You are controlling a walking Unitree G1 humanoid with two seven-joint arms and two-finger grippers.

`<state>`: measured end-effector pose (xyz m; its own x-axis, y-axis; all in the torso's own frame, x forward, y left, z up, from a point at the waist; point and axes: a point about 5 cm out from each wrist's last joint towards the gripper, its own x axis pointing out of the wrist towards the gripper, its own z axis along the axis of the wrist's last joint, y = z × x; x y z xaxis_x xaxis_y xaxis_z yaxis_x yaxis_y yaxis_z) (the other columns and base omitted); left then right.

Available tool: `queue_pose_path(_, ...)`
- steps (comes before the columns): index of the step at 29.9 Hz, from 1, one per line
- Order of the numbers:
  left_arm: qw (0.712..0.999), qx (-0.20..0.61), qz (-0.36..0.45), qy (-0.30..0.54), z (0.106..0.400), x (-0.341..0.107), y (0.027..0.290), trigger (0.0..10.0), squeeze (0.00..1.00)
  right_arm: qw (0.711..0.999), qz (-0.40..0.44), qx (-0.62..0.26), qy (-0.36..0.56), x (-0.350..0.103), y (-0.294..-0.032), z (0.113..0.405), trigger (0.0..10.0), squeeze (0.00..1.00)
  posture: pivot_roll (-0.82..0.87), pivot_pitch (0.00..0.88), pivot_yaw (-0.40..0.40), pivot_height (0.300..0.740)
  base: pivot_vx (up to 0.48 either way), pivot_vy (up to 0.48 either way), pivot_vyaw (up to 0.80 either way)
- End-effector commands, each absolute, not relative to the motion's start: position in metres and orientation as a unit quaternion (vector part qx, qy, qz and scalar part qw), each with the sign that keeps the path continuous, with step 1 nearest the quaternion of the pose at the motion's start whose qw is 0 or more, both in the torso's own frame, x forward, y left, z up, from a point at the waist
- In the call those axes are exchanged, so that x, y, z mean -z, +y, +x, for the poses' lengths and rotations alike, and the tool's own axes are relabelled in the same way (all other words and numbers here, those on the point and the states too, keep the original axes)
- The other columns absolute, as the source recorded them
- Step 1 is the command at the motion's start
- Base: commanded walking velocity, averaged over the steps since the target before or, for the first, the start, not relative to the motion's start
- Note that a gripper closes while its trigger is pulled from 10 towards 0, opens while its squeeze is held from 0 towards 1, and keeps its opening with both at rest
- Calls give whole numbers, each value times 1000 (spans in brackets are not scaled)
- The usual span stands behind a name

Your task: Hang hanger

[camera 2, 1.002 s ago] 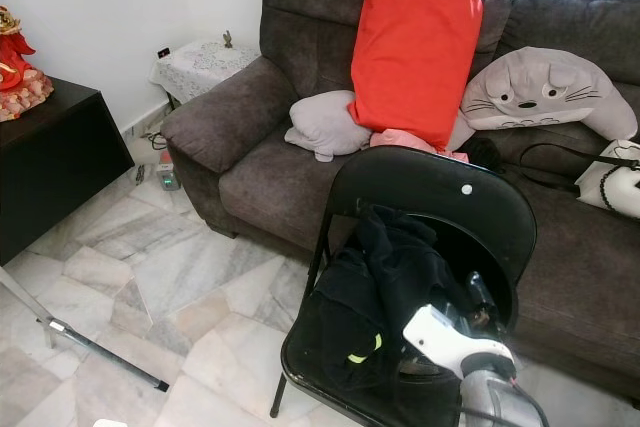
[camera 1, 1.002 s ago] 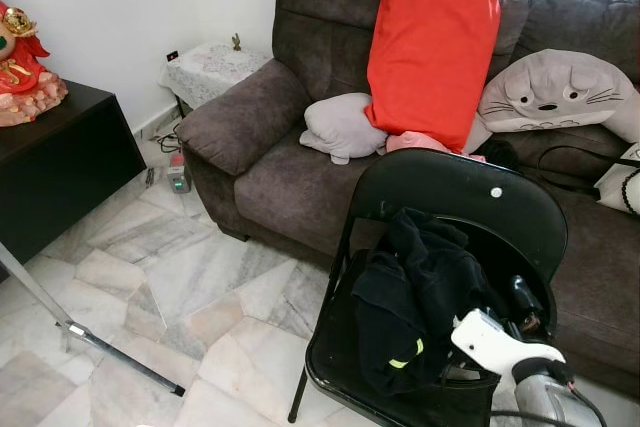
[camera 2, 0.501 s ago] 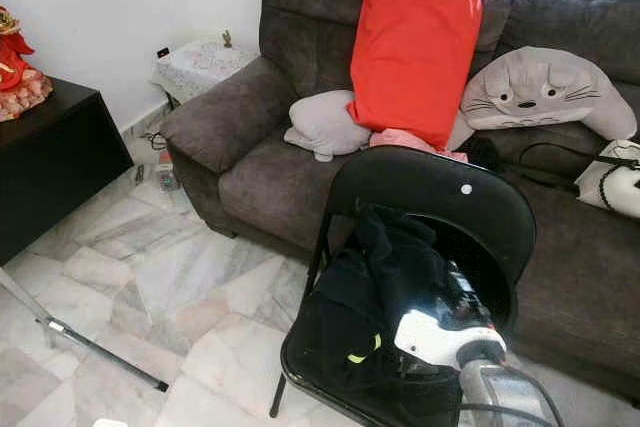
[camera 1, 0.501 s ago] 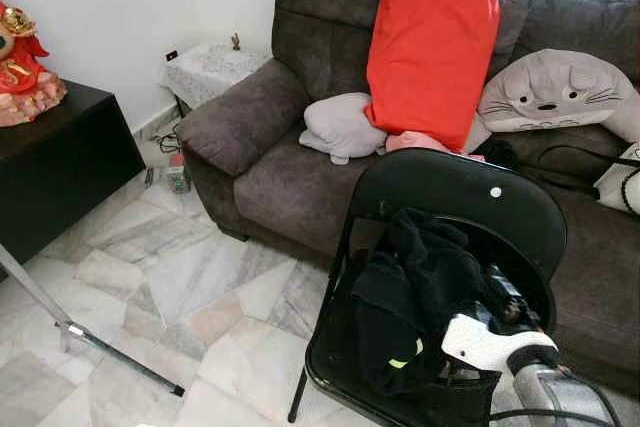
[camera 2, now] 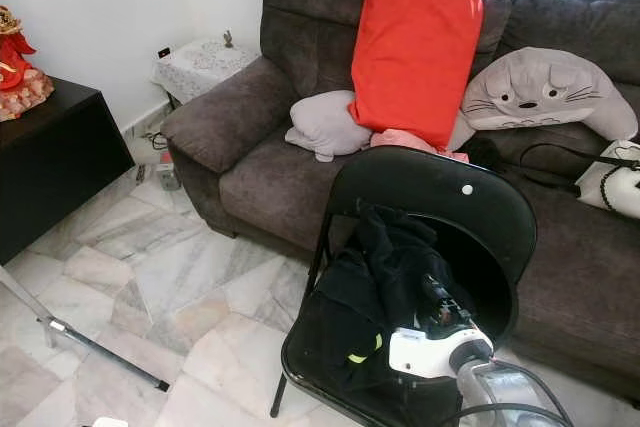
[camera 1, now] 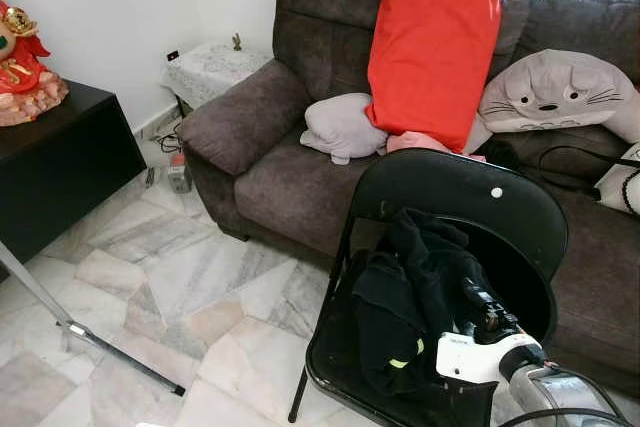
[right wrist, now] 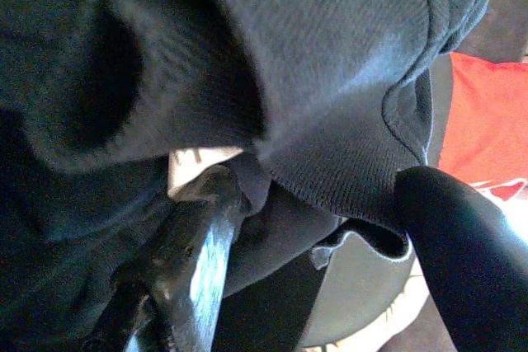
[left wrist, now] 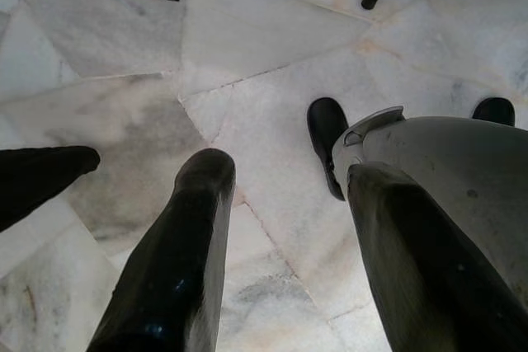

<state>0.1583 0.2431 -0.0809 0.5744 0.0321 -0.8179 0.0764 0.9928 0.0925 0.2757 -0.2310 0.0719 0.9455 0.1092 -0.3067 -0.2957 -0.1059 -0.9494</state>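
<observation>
Currently, largest to smallest:

Sofa: dark brown fabric sofa (camera 1: pixel 290 137) along the back of the scene; its right end is cut off by the frame edge.

Floor: white and grey marble-tile floor (camera 1: pixel 180 287), with a thin metal stand leg (camera 1: pixel 90 332) lying across it.

Cabinet: black cabinet (camera 1: pixel 60 162) at the robot's left, partly out of frame; a red and gold figurine (camera 1: pixel 25 62) stands on it, cut off at the edge.

Cushions: tall red cushion (camera 1: pixel 435 42) leaning upright on the sofa back; grey cat-face cushion (camera 1: pixel 560 92) beside it; small grey plush (camera 1: pixel 340 127) on the seat.

Chair: black folding chair (camera 1: pixel 455 197) just in front of the sofa; its lower right part is hidden behind the right arm.

Garment: crumpled black knitted garment (camera 1: pixel 415 287) heaped on the chair seat, with a small yellow-green stripe low down. In the right wrist view its ribbed hem (right wrist: pixel 330 121) hangs in folds, with a white label tucked under.

Hanger: cannot be made out; if it is inside the garment, the cloth hides it.

Right gripper: right gripper (camera 2: pixel 437 299), reaching into the garment pile. In the wrist view the two black fingers (right wrist: pixel 194 245) stand apart on either side of a fold of cloth; no firm hold is visible.

Left gripper: left gripper (left wrist: pixel 120 195), hanging over the floor beside the robot's leg, fingers spread, holding nothing.
</observation>
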Motion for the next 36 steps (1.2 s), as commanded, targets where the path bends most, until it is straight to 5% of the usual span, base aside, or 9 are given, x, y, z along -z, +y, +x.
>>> queue_pose_path(1, 880, 13, 62, 471, 152, 83, 245, 10000, 0, 654, -739, -153, 56, -75, -233, 279, 10000, 0, 8, 83, 22, 740, 0, 0, 0)
queue_pose_path(25, 880, 9, 60, 470, 153, 83, 245, 10000, 0, 618, -756, -216, 10, -82, -224, 298, 10000, 0, 13, 89, 22, 740, 0, 0, 0)
queue_pose_path(36, 880, 9, 61, 470, 153, 83, 245, 10000, 0, 651, -745, -98, -110, -133, -217, 314, 10000, 0, 11, 90, 24, 740, 0, 0, 0)
